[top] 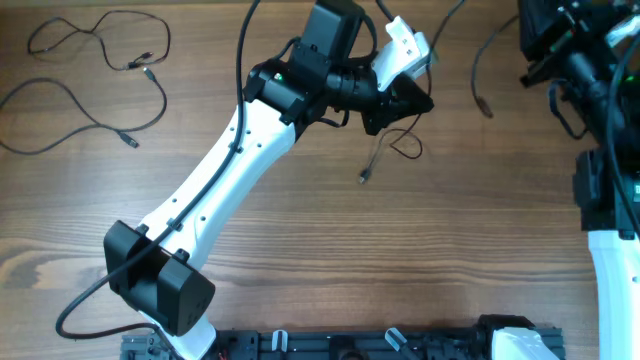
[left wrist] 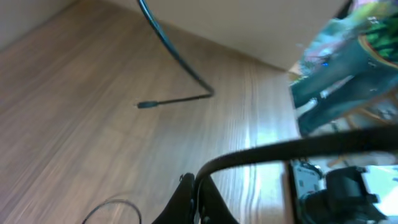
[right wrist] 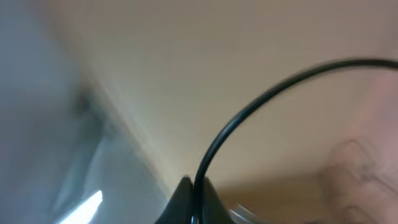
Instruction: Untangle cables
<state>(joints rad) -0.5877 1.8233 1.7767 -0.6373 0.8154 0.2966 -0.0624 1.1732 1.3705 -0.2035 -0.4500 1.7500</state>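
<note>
Inspecting the cables from the remote station, I am finding them spread over the table (top: 320, 260) in separate lots.

Far left, well apart from both arms, two cords are lying free: one looped (top: 138, 63), one stretched out below it (top: 128, 138). Neither is crossing the other as far as I can tell, so I am judging these as needing no work.

The centre cord (top: 372, 163) is hanging from the left gripper (top: 408, 102), with its plug end pointing away down the table and a small kink beside the fingers. The jaws are standing pressed together. In the left wrist view I am seeing a thick dark cord running out from between the tips, so I am reading it as pinched. I am judging the arm to be holding the cord up, well above the table.

The right gripper (right wrist: 193, 185) is also standing closed, and the right cord (right wrist: 249, 106) is running out from between its tips, so I am reading it as clamped. That cord is rising off the wood, its plug hanging below. I am taking this as a moving hold, keeping one slack strand clear while the left side works.

The right wrist view is blurring, so finer detail is escaping me.
</note>
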